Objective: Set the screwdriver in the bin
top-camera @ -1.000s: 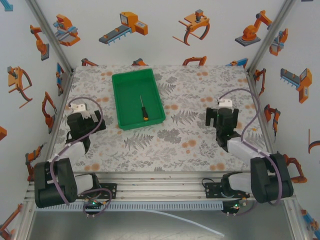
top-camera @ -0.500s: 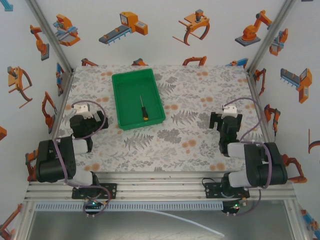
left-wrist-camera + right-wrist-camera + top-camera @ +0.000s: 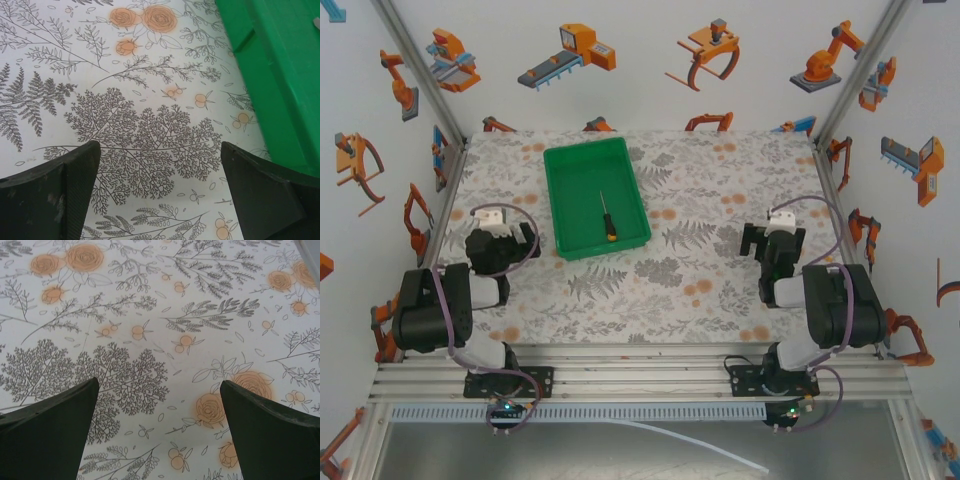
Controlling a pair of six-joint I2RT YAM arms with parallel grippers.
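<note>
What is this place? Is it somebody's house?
Probably a robot test booth, not a house. A left arm and a right arm are bolted to a metal rail, the walls carry robot drawings, and a green bin with a screwdriver in it sits on the flowery table.

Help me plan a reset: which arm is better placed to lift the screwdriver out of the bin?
Left, probably. The screwdriver lies in the bin, left of the table's centre. The left gripper is open beside the bin's wall; the right gripper, also open, sits clearly farther off.
</note>
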